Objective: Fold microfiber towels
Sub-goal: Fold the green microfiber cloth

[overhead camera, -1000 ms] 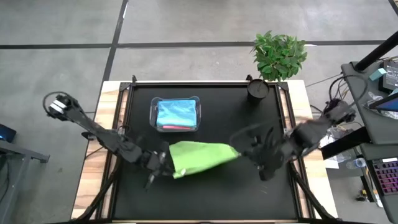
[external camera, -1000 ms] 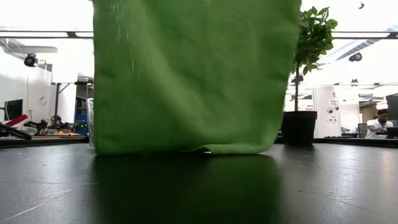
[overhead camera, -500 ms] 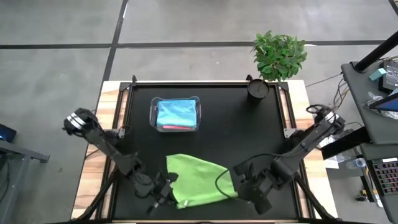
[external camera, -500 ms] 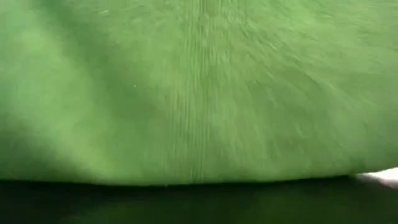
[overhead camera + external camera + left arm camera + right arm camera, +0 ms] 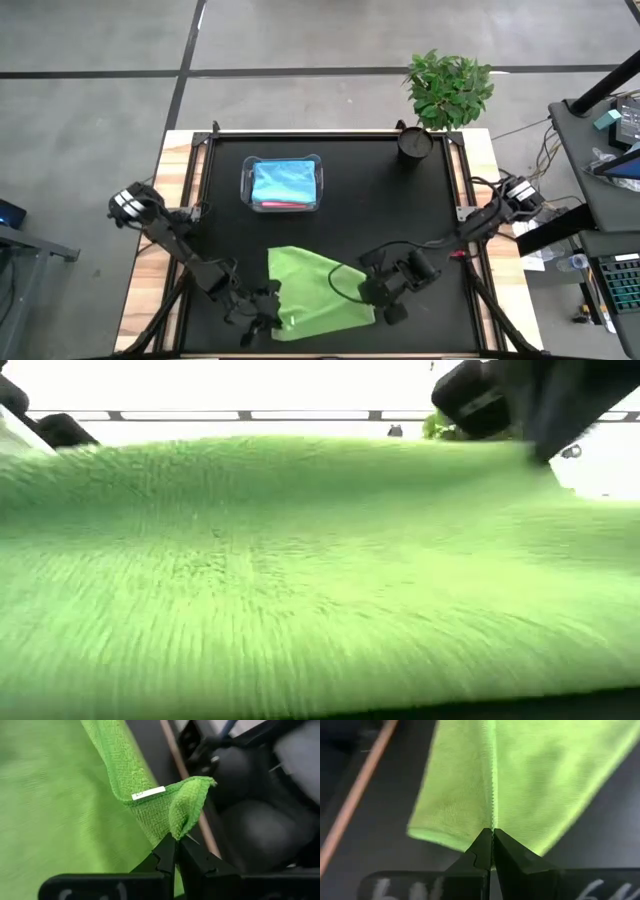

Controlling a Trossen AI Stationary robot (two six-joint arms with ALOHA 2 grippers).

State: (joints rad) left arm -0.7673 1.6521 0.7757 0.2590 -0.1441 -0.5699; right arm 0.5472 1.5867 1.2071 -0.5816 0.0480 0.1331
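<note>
Left gripper (image 5: 268,318), low in the lower left of the high frame, pinched tight on a corner of the lime green microfiber towel (image 5: 315,293); right gripper (image 5: 372,296), lower centre-right, clamped on its opposite edge. Towel spread low near the black table's (image 5: 420,210) front edge, below the clear plastic tub (image 5: 283,185) holding a light blue towel (image 5: 284,182).

This is a robotics lab or workshop. A black-topped counter with pale wooden edges (image 5: 480,160) stands on a grey concrete floor crossed by dark seams (image 5: 120,90). A small potted green plant (image 5: 448,88) sits at one corner, and a dark side desk cluttered with cables and equipment (image 5: 600,150) stands alongside.
</note>
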